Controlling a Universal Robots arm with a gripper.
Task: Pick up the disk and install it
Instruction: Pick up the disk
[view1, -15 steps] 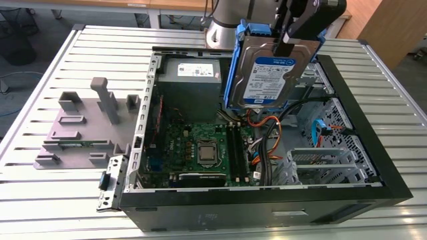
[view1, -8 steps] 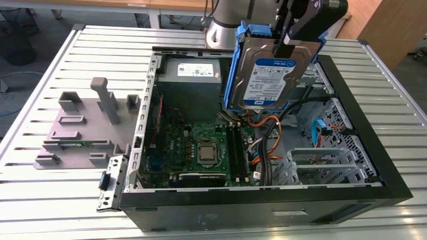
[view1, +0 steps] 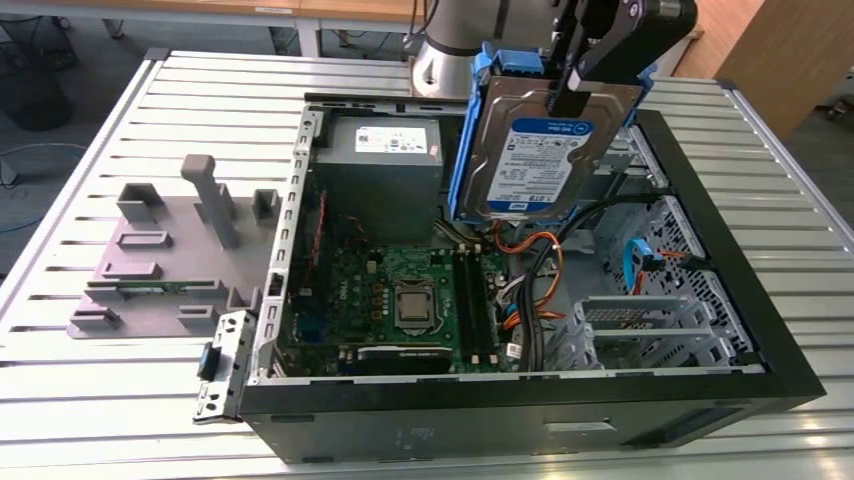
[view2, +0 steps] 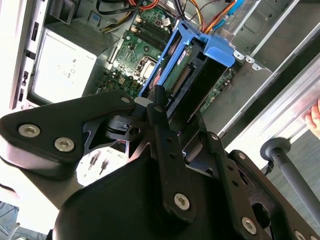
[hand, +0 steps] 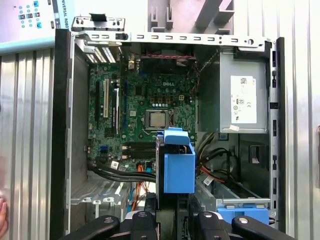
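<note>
Now, exterior view, left to right: grey stand (view1: 174, 250) on counter (view1: 80, 400); open computer case (view1: 534, 420); disk (view1: 534, 160) hanging upright above case interior, hand (view1: 574, 98) clamped on its upper end. Likely stiff, dense, shock-sensitive; smooth metal may slip. Best grip: flat faces near blue carrier edge, away from connector.

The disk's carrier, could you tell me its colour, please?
The carrier framing the disk is blue, clearest in the exterior view.
</note>
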